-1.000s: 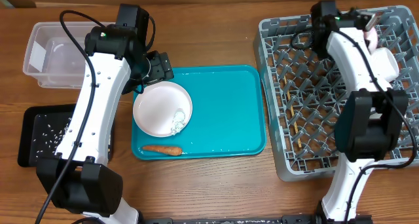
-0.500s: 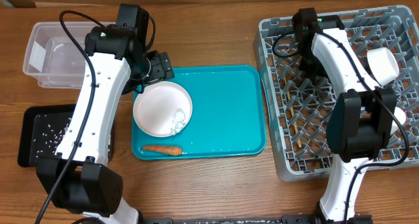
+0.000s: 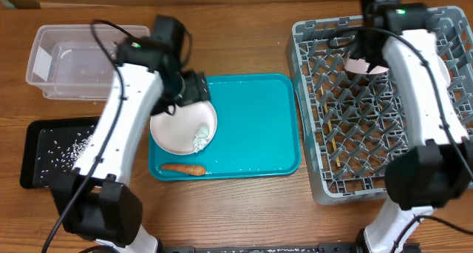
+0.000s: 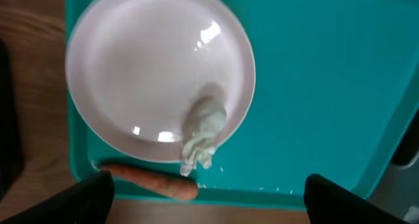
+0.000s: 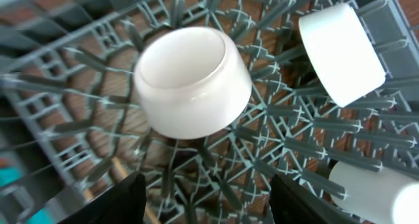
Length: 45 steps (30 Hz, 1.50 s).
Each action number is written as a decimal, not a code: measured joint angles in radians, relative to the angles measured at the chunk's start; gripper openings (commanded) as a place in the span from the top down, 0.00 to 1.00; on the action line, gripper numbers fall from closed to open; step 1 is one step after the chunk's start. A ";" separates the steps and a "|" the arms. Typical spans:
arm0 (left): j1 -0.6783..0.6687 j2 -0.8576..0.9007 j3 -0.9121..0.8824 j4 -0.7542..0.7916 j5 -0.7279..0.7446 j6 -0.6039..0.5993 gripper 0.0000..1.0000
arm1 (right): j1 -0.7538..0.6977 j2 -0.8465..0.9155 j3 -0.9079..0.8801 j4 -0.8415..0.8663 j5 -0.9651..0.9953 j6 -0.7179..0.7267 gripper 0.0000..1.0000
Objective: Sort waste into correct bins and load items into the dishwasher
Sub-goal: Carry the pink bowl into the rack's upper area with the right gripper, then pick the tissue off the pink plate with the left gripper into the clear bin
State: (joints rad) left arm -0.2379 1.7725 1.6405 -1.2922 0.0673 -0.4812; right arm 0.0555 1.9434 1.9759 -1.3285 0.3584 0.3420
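Observation:
A white plate (image 4: 150, 67) lies on the teal tray with a tissue wad (image 4: 203, 129) at its near rim. An orange carrot (image 4: 150, 179) lies beside the plate. My left gripper (image 4: 213, 201) hangs open above them, holding nothing; in the overhead view it (image 3: 191, 86) sits at the plate's (image 3: 177, 127) far edge. In the grey dish rack (image 3: 318, 75) a white bowl (image 5: 193, 80) rests tilted on the pegs, apart from my open right gripper (image 5: 206, 204). A white cup (image 5: 340, 54) lies beside the bowl. Chopsticks (image 3: 330, 123) lie in the rack.
A clear tub (image 3: 74, 61) stands at the back left. In front of it, a black tray (image 3: 33, 164) holds loose pale scraps. The teal tray (image 3: 259, 127) fills the middle. Another white dish (image 5: 376, 191) lies in the rack, low on the right of the right wrist view.
My right gripper has opened and let the bowl go into the rack, and its arm has swung. The left arm has shifted right, over the plate.

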 measured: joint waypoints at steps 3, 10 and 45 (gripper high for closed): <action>-0.050 0.000 -0.095 0.029 0.004 0.000 0.06 | -0.032 -0.014 0.001 -0.004 -0.063 -0.016 0.37; -0.118 0.000 -0.325 0.172 0.002 -0.018 0.14 | -0.076 -0.010 0.001 -0.008 -0.134 -0.030 0.38; -0.099 0.134 -0.368 0.297 -0.131 -0.074 0.96 | -0.075 -0.010 0.001 -0.017 -0.153 -0.037 0.38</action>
State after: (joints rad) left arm -0.3370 1.9060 1.2724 -0.9955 -0.0635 -0.5552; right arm -0.0196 1.9335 1.9766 -1.3453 0.2058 0.3054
